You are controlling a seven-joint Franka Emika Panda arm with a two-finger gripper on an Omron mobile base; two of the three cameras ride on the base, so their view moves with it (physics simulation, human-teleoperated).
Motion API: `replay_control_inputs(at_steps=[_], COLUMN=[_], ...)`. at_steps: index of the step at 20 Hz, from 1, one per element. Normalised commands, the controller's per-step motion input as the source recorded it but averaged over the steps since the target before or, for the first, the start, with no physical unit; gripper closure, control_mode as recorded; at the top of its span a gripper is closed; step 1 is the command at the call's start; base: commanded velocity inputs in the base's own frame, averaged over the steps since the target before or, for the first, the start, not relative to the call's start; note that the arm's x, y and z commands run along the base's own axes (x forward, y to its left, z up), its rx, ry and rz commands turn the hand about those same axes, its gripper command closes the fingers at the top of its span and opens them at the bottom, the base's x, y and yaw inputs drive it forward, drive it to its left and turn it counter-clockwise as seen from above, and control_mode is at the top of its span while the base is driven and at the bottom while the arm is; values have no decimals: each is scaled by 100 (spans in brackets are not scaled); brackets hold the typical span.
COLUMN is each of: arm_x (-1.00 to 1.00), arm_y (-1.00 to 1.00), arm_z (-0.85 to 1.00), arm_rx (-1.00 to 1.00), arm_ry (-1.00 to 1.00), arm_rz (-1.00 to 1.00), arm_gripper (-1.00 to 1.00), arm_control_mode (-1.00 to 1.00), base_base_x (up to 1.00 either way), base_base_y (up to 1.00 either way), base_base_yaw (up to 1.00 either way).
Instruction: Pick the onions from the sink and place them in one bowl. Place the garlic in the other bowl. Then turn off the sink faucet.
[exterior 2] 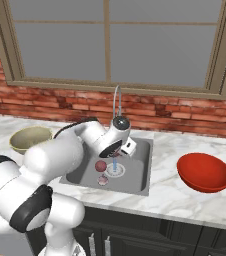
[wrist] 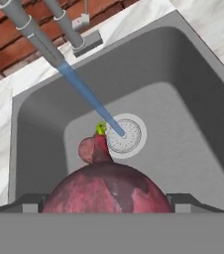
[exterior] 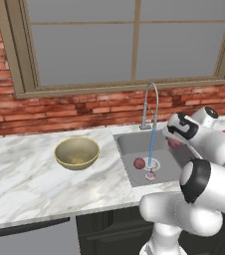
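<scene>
Round reddish-purple onion (wrist: 106, 191) close betw. dark gripper (wrist: 106, 201) tips, jaws wide either side, above grey metal sink (wrist: 183, 74). Second onion (exterior: 139, 163) + pale garlic bulb (exterior: 150, 175) by drain in base views; red shallow bowl (exterior 2: 205, 172) in right one.

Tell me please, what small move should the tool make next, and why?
Probably move left across the sink, at about the same height. The tool seems closed around one onion, which sits between its tips above the sink floor. It is already raised high, so it can now be carried left to the yellowish bowl.
</scene>
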Motion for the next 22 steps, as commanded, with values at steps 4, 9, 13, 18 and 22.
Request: replay_control_inputs(at_steps=[4,9,13,18,22], arm_x=[-36,-30,-10,0,-1], arm_y=[41,50,45,40,39], arm_z=[14,14,19,36,33], arm_rx=[0,0,0,0,0], arm_ry=[0,0,0,0,0], arm_rz=[9,14,15,12,8], arm_gripper=[100,100,100,100,100], arm_control_mode=[-100,-100,-100,-100,-100], base_base_x=[0,0,0,0,0], base_base_y=[0,0,0,0,0], base_base_yaw=[0,0,0,0,0])
